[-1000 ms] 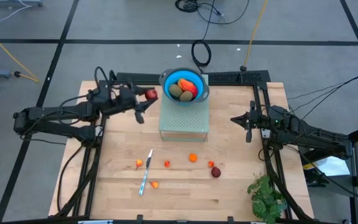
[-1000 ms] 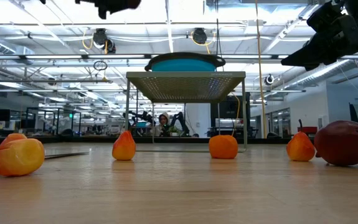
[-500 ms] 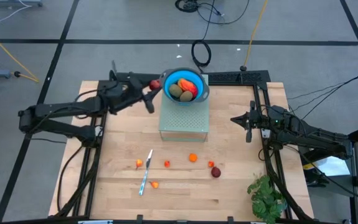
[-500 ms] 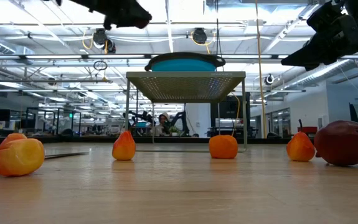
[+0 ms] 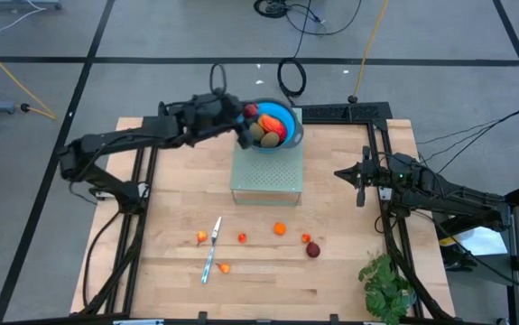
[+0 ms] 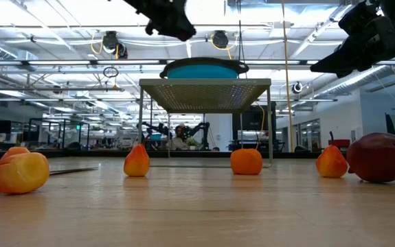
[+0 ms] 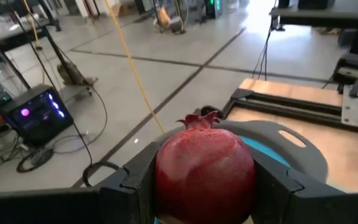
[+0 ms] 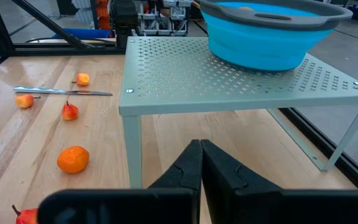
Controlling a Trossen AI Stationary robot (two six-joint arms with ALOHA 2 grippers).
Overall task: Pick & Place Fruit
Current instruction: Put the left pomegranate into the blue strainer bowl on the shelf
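My left gripper (image 5: pixel 246 116) holds a red pomegranate-shaped fruit (image 5: pixel 251 110) at the left rim of the blue bowl (image 5: pixel 297 132). The bowl stands on a grey-green perforated rack (image 5: pixel 266 176) and holds two olive-brown ovals (image 5: pixel 254 133) and a red-orange oblong (image 5: pixel 273 126). Small orange and red pieces (image 5: pixel 280 228) and a dark maroon ball (image 5: pixel 313 250) lie on the table in front of the rack. My right gripper (image 5: pixel 338 171) waits, shut, to the right of the rack. My left gripper pinches the pomegranate (image 7: pixel 205 168) between its two fingers (image 7: pixel 138 180), one on each side of its round body. The fingers reach in from the table's left. The fruit's crown (image 7: pixel 198 119) points away from the wrist. It is lifted clear, over the bowl's rim (image 7: pixel 291 138).
A slim silver knife (image 5: pixel 211 251) lies among the small pieces near the table's front left. A green leafy plant (image 5: pixel 385 284) stands at the near right corner. Black frame rails run along the table's left, right and far sides.
My left gripper has carried the pomegranate toward the table's right and far edge, from beside the rack's left side to the bowl's left rim. It has kept hold of the fruit. The right arm has kept still.
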